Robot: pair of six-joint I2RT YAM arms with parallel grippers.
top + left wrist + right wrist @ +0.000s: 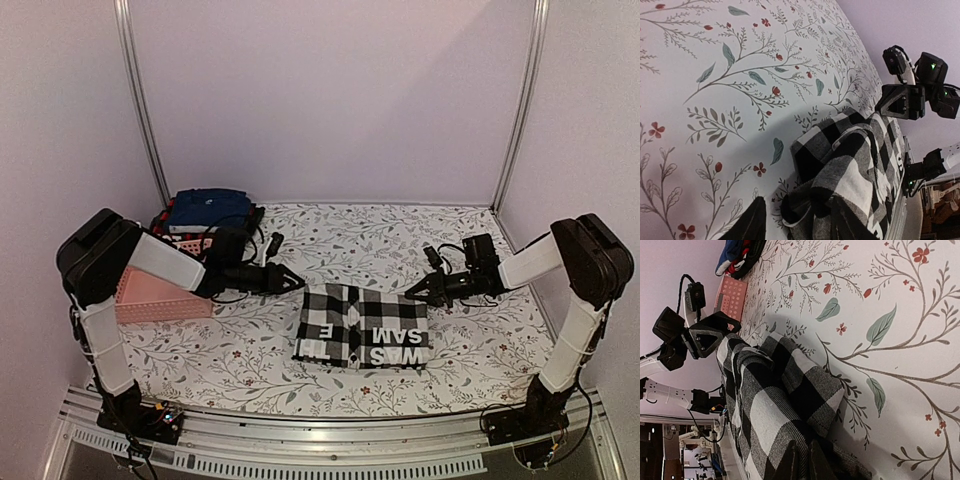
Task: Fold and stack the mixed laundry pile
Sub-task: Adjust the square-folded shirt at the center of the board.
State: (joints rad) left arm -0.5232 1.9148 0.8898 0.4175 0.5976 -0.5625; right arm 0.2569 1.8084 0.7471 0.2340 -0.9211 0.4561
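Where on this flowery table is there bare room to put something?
Bare cloth: behind the checked shirt up to the back wall, right of the laundry pile; also between shirt and near rail. Crowded: the back-left corner with pile and pink basket, and the shirt's far corners, where left gripper and right gripper sit.

We reach both arms inward, low over centre. Our left gripper (292,280) jaws apart; our right gripper (418,290) pinched shut.
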